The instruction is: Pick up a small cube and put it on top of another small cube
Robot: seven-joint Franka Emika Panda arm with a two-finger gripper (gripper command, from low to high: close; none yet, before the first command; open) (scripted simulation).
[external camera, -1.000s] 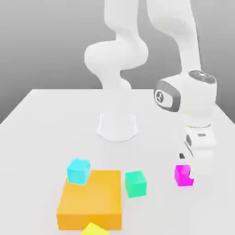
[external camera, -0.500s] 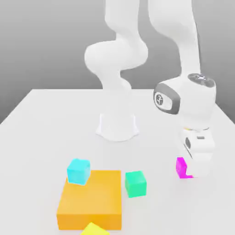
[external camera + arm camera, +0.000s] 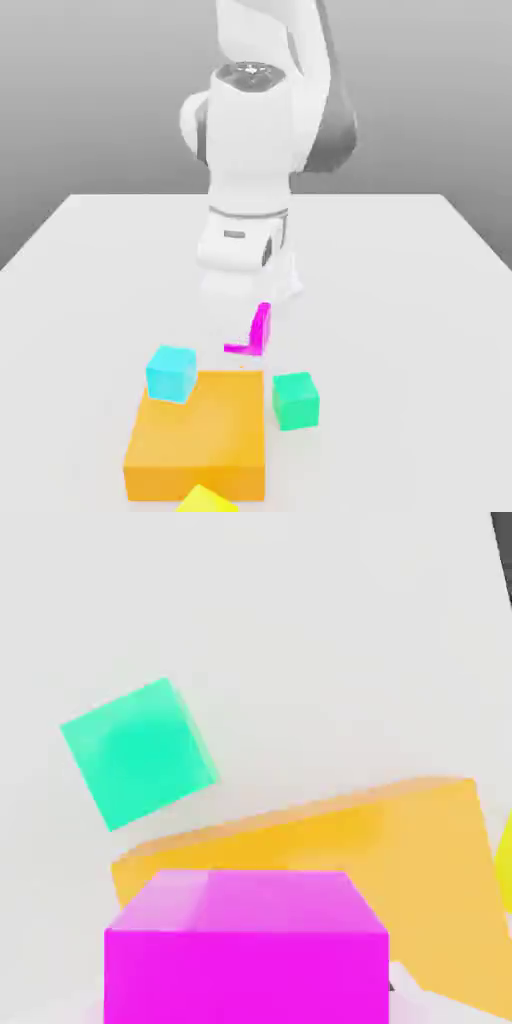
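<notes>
No words or labels can be read on anything here. The white robot arm (image 3: 250, 130) hangs over the middle of the pale grey bench (image 3: 400, 300). Its jaws are clamped on the small bright pink cube (image 3: 256, 333), which is lifted off the bench. In the exterior view, the pink cube hangs just above the far edge of the big flat orange block (image 3: 200, 435). There is one pink cube, one small light blue cube (image 3: 170, 373), one small green cube (image 3: 295, 400), one orange block and one small yellow block (image 3: 205, 500). The blue cube sits on the far corner of the orange block, toward the exterior view's left. The green cube rests on the bench just beside the orange block, on the exterior view's right. The yellow block peeks out at the near edge of the orange block.
</notes>
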